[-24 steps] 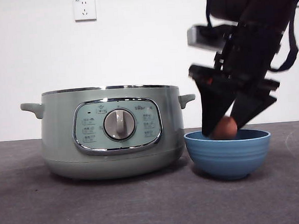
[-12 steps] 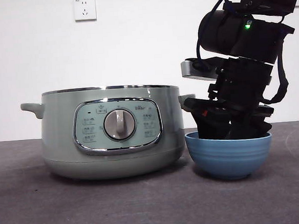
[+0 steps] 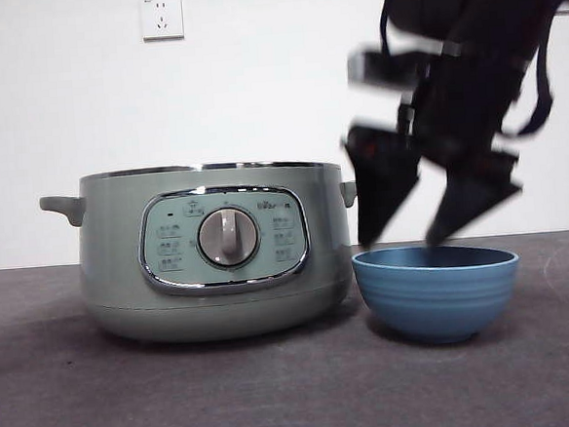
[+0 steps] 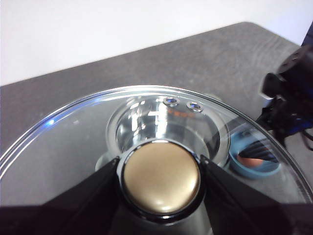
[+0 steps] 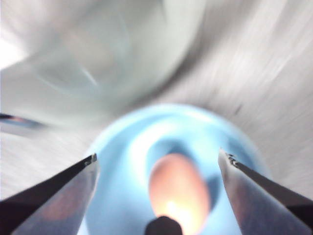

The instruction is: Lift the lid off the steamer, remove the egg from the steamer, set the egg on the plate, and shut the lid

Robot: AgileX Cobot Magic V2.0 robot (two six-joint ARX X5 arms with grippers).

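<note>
The egg [image 5: 179,188] lies inside the plate [image 3: 436,289] — a small blue ribbed bowl — resting on its floor with nothing gripping it. In the left wrist view it shows as a reddish patch in the same blue bowl [image 4: 254,159]. The plate stands on the dark table [image 3: 277,390] just beside the steamer [image 3: 209,253], on the side away from the wall socket [image 3: 160,16], both with open table in front of them.

Right above the plate hangs the right gripper [image 3: 417,219], its two black jaws spread wide and clear of the bowl's rim; its own camera shows the jaws [image 5: 159,196] far apart on either side of the egg, the picture smeared by motion.

The steamer is uncovered, its chrome rim bare and its dial panel facing the front.

The lid [image 4: 146,142] is off the pot — the left gripper [image 4: 161,178] holds it by the knob [image 4: 161,177], a jaw pressed to each side, with the steamer's shiny inside visible through the glass beneath it.
</note>
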